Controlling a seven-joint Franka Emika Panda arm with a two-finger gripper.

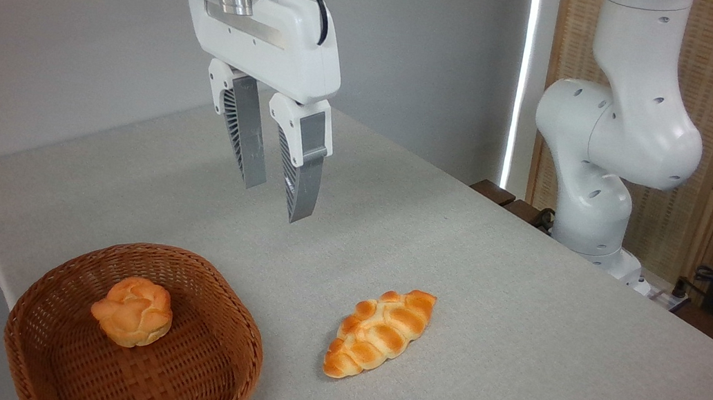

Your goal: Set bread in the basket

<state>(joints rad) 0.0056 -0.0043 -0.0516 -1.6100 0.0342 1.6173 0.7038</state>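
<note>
Currently my end effector [279, 196] hangs empty above mid-desk, ribbed fingers wide apart. Bread [381, 332], a glossy plaited loaf with pointed ends, lies on the grey cloth desk [519, 334] toward the front edge, beside the woven wicker basket [228, 321] at the front-left corner, which holds a knotted bun [133, 311].

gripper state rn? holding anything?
Gripper: open, holding nothing, up in the air above the table. Braided bread lies on the table, untouched.
</note>
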